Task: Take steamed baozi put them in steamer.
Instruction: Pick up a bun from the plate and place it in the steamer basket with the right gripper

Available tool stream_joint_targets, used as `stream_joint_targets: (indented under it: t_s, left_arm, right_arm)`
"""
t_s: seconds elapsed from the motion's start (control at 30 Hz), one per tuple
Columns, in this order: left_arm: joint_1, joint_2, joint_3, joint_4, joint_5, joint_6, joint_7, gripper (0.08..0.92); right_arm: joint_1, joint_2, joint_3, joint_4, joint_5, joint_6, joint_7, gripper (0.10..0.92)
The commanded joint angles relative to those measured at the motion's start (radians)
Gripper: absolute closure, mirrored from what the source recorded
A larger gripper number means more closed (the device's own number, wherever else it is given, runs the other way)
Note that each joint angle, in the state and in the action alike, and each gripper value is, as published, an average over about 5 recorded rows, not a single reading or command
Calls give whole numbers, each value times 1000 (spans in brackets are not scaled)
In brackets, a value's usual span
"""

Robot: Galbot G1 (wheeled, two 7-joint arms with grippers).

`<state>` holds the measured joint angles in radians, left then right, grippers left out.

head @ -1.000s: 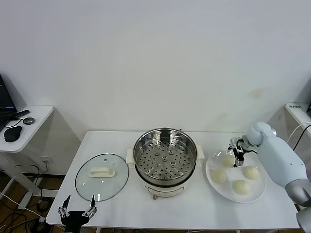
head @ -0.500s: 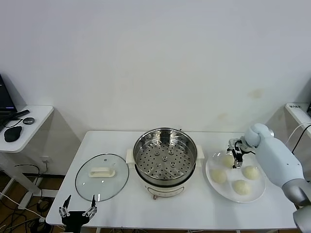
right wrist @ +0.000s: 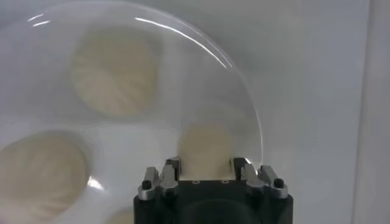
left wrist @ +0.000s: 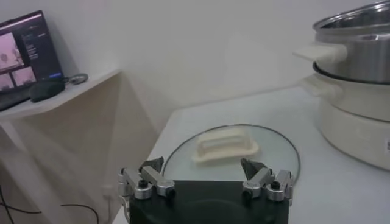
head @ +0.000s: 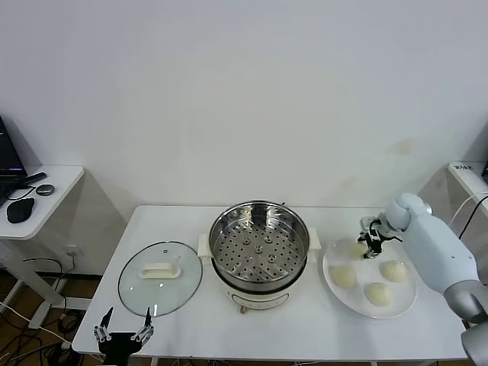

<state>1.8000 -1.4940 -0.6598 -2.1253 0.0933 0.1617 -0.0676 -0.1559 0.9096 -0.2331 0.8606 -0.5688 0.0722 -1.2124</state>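
My right gripper has just closed on the far-left baozi on the plate (left gripper parked, jaws wide), so the first pick looks secured.

A white counter carries three things in a row: a round glass lid at its left, the steamer at centre, and a white plate at right.
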Motion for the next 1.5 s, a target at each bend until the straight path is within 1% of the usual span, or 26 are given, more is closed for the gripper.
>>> stream_joint_targets:
  t_s: [0.03,0.2,0.27,0.33,0.43,0.5,0.57,0.7,0.83,0.97,1.03,1.17,1.5]
  left_arm:
    - [0,1,0,-1,1,0,0,177]
    - [-11,2,9,0,17,-4,-13,177]
    - [-14,1,15,-1,27,-7,-28,177]
    - [-9,0,22,-5,30,-12,-44,177]
    - [5,-4,30,-12,30,-24,-67,177]
    - [10,-9,31,-13,30,-28,-81,177]
    - [11,-12,31,-14,29,-29,-89,177]
    - [14,-15,27,-19,27,-28,-95,177]
    - [19,-20,22,-25,25,-28,-96,177]
    - [19,-29,19,-24,22,-28,-97,177]
    - [16,-35,18,-23,20,-27,-97,177]
    - [15,-39,17,-25,16,-27,-96,177]
    - [6,-35,10,-12,2,-24,-94,177]
  right_arm:
    - [205,-54,-185,120,219,-29,-54,521]
    - [446,1,-376,149,437,-27,-78,524]
    - [515,37,-447,159,524,9,-82,524]
    - [568,81,-511,147,616,111,-86,525]
    - [628,166,-587,77,769,373,-84,525]
    - [656,221,-622,43,810,511,-79,523]
    - [672,265,-640,41,765,596,-77,520]
    - [689,328,-692,87,638,714,-80,516]
    - [662,355,-766,166,498,756,-73,516]
    - [618,364,-815,218,405,756,-62,516]
    - [592,373,-815,204,351,756,-58,516]
    - [542,398,-772,119,258,756,-55,516]
    - [481,469,-699,-29,169,756,-25,516]
